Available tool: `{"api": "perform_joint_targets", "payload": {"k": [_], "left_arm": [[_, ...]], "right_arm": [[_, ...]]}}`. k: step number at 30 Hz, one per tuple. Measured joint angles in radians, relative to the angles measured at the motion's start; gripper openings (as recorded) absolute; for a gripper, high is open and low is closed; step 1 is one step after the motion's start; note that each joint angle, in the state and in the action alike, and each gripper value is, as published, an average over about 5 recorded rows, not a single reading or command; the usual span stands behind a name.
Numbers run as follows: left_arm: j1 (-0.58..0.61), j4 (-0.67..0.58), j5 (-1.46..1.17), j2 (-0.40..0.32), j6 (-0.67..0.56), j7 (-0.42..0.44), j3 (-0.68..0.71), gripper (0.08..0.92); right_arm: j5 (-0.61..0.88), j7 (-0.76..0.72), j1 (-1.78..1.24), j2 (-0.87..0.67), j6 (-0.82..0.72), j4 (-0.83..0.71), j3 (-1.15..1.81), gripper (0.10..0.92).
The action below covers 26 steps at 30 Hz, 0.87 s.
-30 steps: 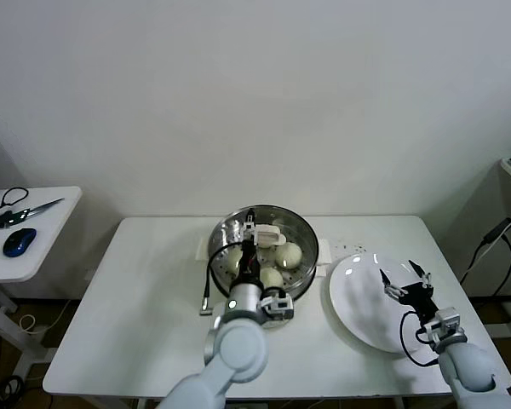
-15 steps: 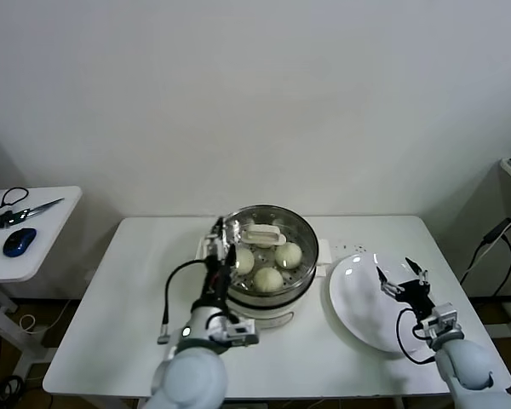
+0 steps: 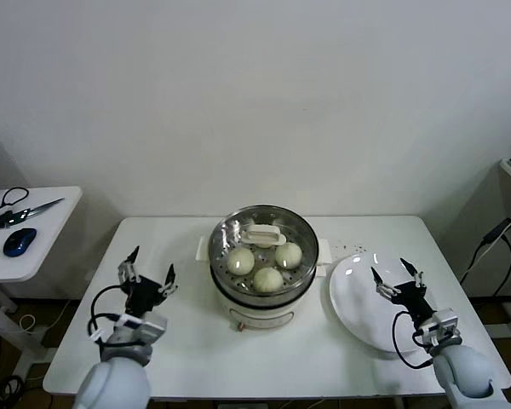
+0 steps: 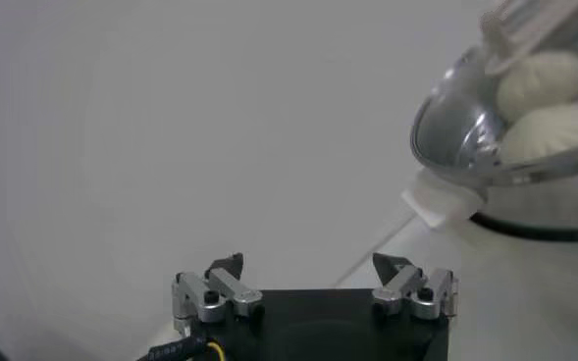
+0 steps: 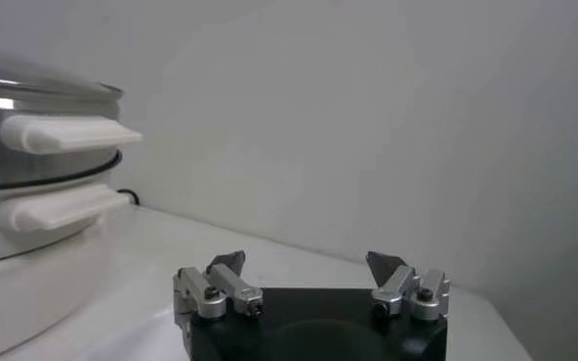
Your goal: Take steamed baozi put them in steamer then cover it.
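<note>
Three cream-white steamed baozi (image 3: pixel 267 262) are seen inside the round shiny steel steamer (image 3: pixel 263 266) mid-table, under the clear glass cover (image 3: pixel 262 234) with its cream-white handle. No writing or brand can be read. The left gripper (image 3: pixel 146 279) is held spread and empty left of the steamer, the right gripper (image 3: pixel 397 276) likewise spread over the flat white plate (image 3: pixel 362 302).

Cover (image 3: pixel 262 234) on steamer (image 3: pixel 263 290), plate (image 3: pixel 362 315) right.

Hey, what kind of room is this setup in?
Probably a lab or office set up for a kitchen task, not a real kitchen: a plain white table against a bare wall, a steamer and plate on it, and a side desk with a computer mouse.
</note>
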Motion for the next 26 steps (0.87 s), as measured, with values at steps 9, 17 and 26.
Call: {"api": "perform_joint_targets", "payload": {"k": [9, 17, 26], "left_arm": [[0.055, 0.142, -0.350, -0.084, -0.341, 0.013, -0.177, 0.823], [0.077, 0.217, -0.471, -0.109, -0.480, 0.022, -0.249, 0.823], [0.096, 0.241, -0.526, -0.131, -0.545, 0.037, -0.278, 0.823]], "right_arm": [[0.027, -0.016, -0.035, 0.011, 0.012, 0.023, 0.017, 0.823], [0.057, -0.028, -0.045, 0.013, 0.019, 0.026, 0.026, 0.823], [0.065, -0.029, -0.046, 0.015, 0.022, 0.034, 0.026, 0.823]]}}
